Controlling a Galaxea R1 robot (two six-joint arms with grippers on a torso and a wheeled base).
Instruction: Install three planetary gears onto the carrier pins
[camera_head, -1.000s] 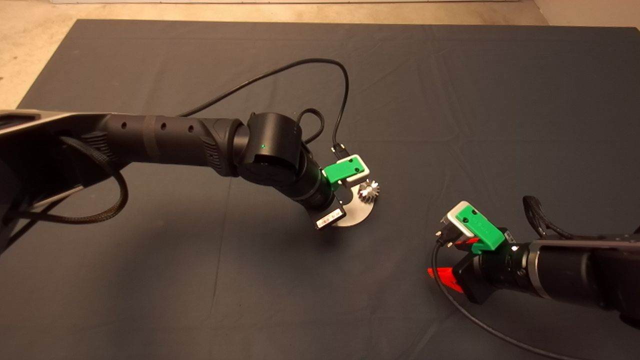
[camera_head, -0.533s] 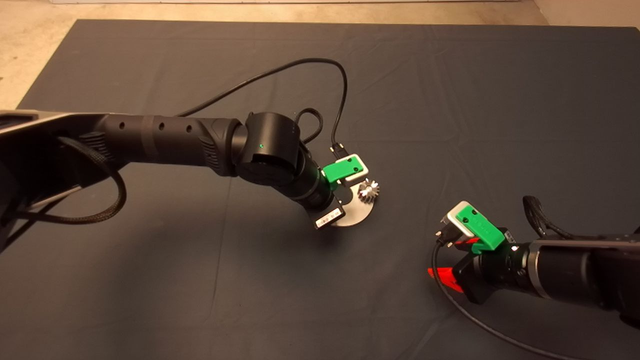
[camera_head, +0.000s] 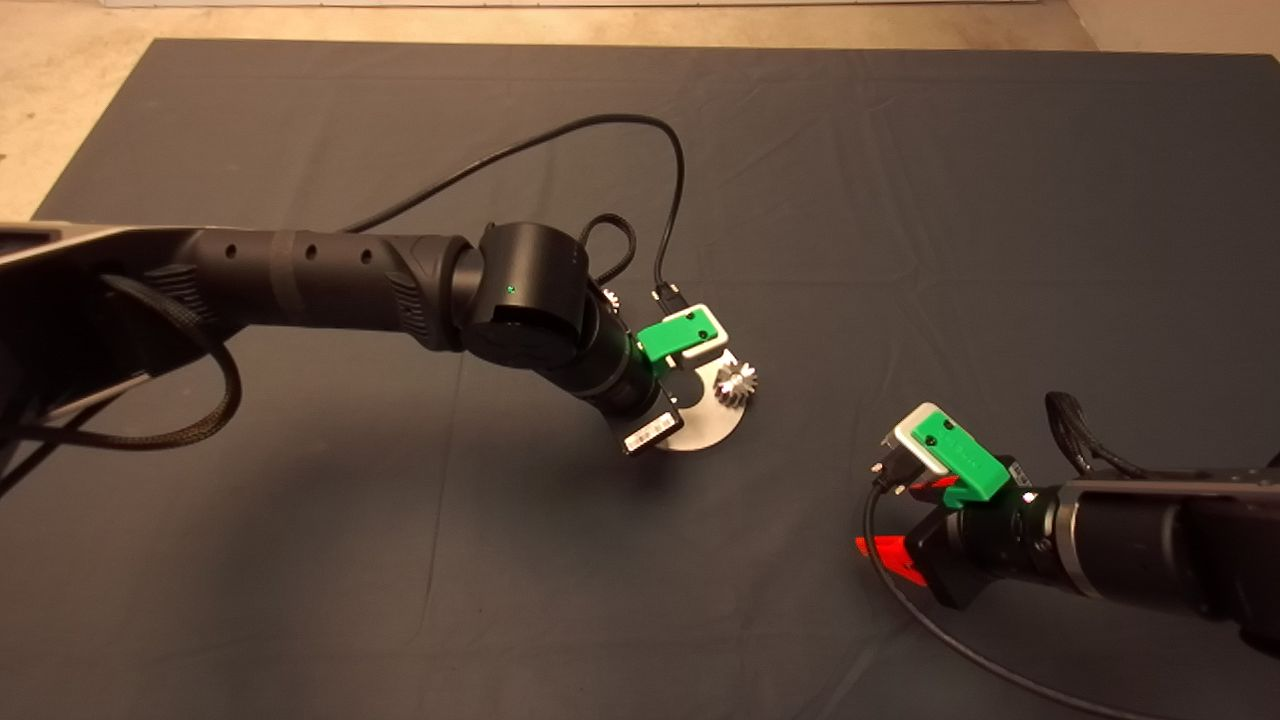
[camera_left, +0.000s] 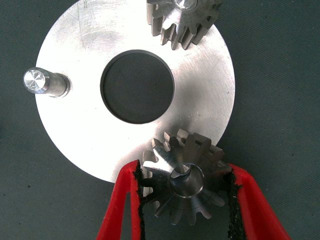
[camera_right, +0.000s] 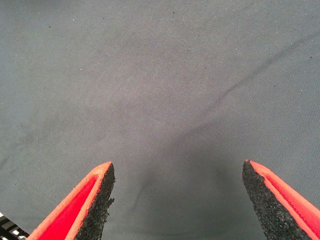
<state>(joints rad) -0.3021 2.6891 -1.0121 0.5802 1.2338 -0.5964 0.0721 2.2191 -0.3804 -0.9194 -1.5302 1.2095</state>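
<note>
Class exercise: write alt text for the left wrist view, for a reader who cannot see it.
The left gripper clamps a small dark-steel toothed gear at the rim of a flat round silver disc. A second gear sits on a pin across the centre hole; one silver upright pin stands bare.

Two black round arms, tiny green light on left joint. Green grippers with white blocks, red fingers with black pads. Black cables loop out.
</note>
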